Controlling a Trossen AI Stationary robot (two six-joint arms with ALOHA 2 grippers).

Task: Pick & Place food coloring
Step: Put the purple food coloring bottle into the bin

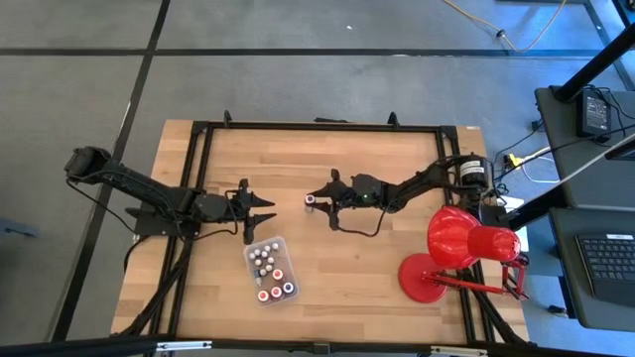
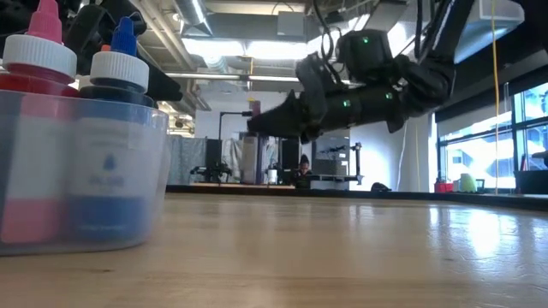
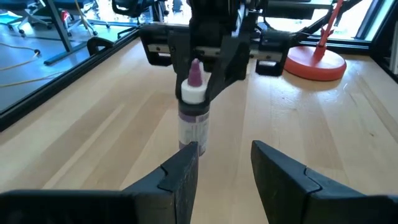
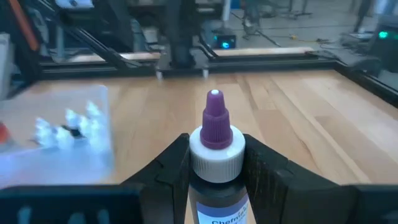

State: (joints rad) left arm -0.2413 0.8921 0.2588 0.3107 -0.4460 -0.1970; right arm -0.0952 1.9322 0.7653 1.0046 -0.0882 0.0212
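My right gripper [image 1: 317,202] is shut on one food coloring bottle [image 3: 193,118], which has a clear body, a white cap and a purple tip, near the table's middle. My left gripper [image 1: 260,205] stands open a little to the bottle's left, pointing at it, with nothing between its fingers [image 3: 183,177]. Several more food coloring bottles stand upright in a clear plastic tray [image 1: 250,260] nearer the table's front edge. In the low view a red one [image 2: 34,145] and a blue one [image 2: 107,154] show behind the tray wall. My right gripper pinches the bottle between its two fingers at the white cap [image 4: 216,154] and the top of the body. The fingers come level from the table's right. The bottle stands upright, purple tip up. In the low view nothing under the gripper reaches the table.
A big red desk lamp [image 1: 461,243] stands at the table's right front, beside the right arm. A black frame [image 1: 317,126] runs around the wooden table top. Bare wood lies between the tray and the lamp.
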